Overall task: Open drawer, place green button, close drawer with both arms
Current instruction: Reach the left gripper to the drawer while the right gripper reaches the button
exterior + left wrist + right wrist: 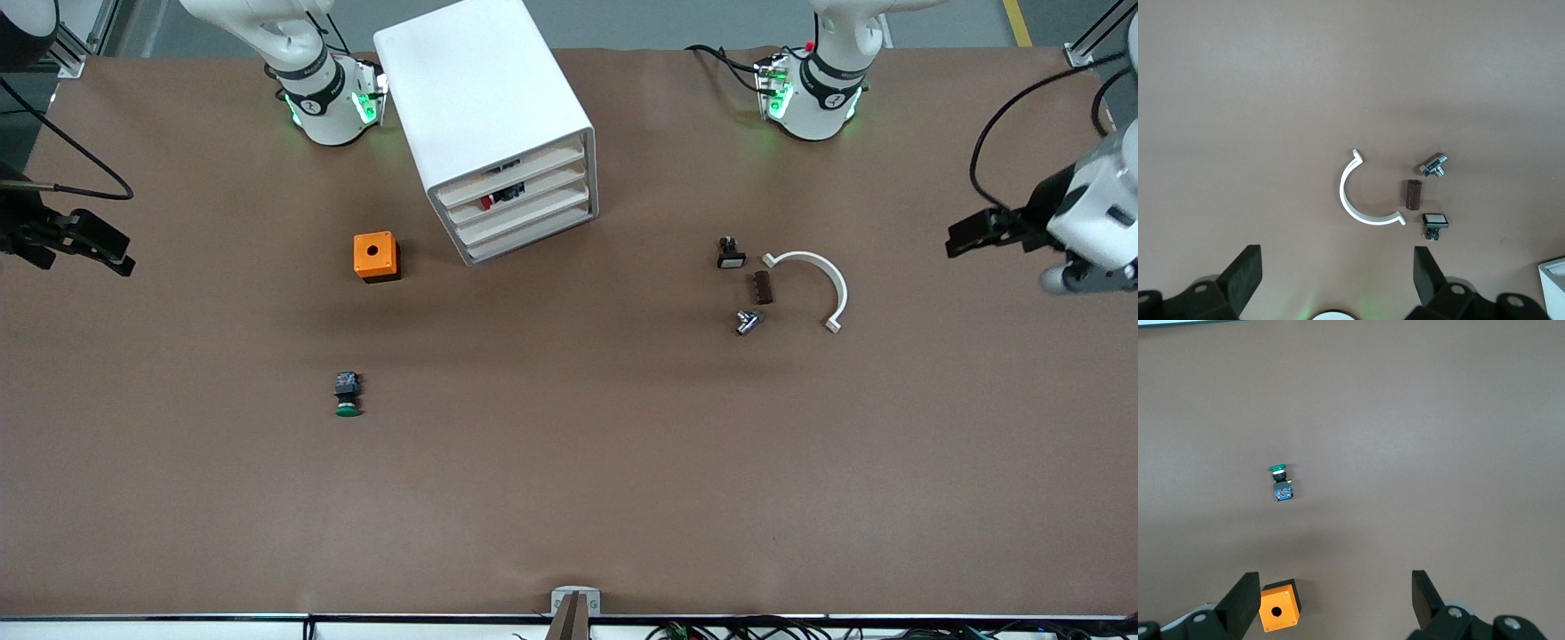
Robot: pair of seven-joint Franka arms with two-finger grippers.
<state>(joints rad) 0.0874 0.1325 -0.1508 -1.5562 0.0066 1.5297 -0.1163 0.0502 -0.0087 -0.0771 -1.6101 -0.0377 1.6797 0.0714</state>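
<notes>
Nearest the front camera on my brown desk [569, 498], the button [348, 395] lies on its side, its dark-green cap pointing toward that camera and its black-and-blue body just above it in the front view. It sits alone, toward the right arm's end of the desk, at about seven o'clock from the cabinet.

Farther from the camera, at roughly twelve o'clock from the button, I see an orange cube [376, 256] with a round hole in its top face. Toward the left arm's end, a small cluster lies close together: a small metal fitting [749, 322], a dark brown block [762, 287], a black button with a white rectangular cap [731, 253] and a white curved bracket [813, 286] arcing beside them.

Farther again stands the white cabinet [484, 98], turned at an angle, with three shallow drawers stacked in its face. Each drawer [511, 178] looks pushed in; through a gap near the upper ones I glimpse something red and dark, too small to identify.

My right claw [98, 242] hovers over the desk edge at the right arm's end, fingers spread wide in the right wrist view. My left claw [978, 233] hovers over the left arm's end, fingers likewise spread wide apart. Neither holds anything.
</notes>
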